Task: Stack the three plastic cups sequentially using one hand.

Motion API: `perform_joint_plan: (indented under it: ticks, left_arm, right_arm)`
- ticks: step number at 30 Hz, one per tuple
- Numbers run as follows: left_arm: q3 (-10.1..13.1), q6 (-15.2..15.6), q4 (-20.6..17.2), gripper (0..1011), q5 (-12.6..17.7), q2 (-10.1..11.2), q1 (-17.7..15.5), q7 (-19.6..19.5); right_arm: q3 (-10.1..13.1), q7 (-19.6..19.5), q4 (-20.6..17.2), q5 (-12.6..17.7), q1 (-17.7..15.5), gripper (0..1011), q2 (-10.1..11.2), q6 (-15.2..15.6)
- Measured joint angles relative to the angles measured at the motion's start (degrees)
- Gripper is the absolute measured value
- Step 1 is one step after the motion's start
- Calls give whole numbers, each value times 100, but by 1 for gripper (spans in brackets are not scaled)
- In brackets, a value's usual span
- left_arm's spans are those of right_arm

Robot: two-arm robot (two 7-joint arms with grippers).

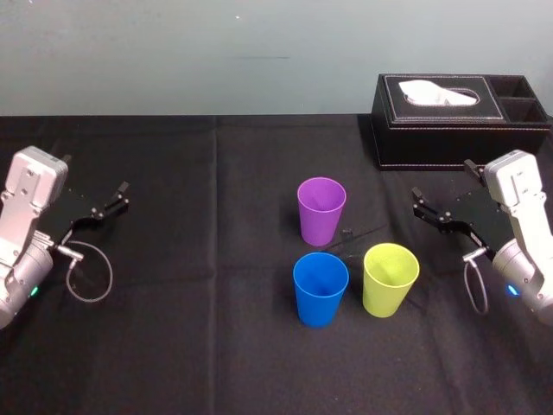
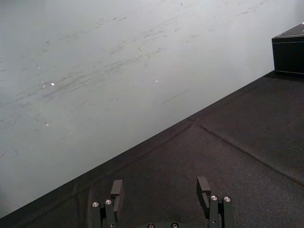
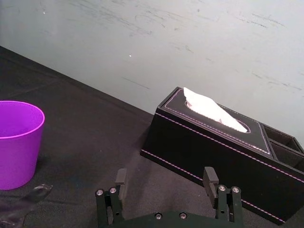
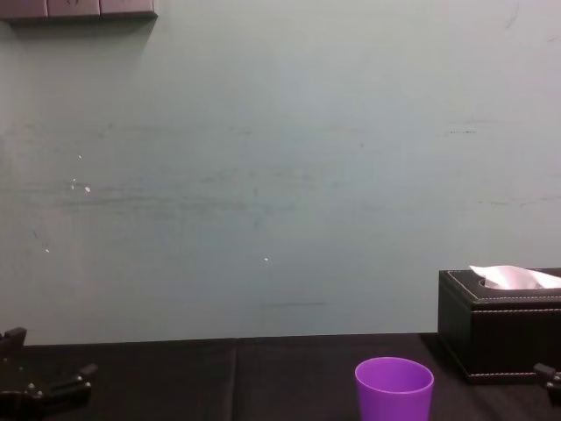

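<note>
Scuffed pale grey-green wall (image 4: 263, 175), black cloth-covered table (image 1: 190, 346), creased

Head high, down onto table (image 1: 173, 346); chest low, toward wall (image 4: 263, 175); wrists close behind fingers (image 2: 116, 188). Tissue box ahead of right fingers (image 3: 121, 176), shared with both.

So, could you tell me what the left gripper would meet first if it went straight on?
The way looks free: ahead of the left gripper lies bare cloth, then, probably, the wall behind it. The tissue box stands off to the side of that line.
</note>
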Motion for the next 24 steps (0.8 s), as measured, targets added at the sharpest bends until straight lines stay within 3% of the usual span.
perform_joint_plan:
  ticks: [10,15,24]
  left_arm:
    - [0,0,0,1012,0,0,0,0]
    - [0,0,0,1011,0,0,0,0]
    - [0,0,0,1011,0,0,0,0]
  right_arm:
    - [181,112,-236,23,-249,1003,107,-33]
    - [407,338,-617,216,-544,1003,335,-28]
    - [887,1030,-1313,866,-1040,1003,915,414]
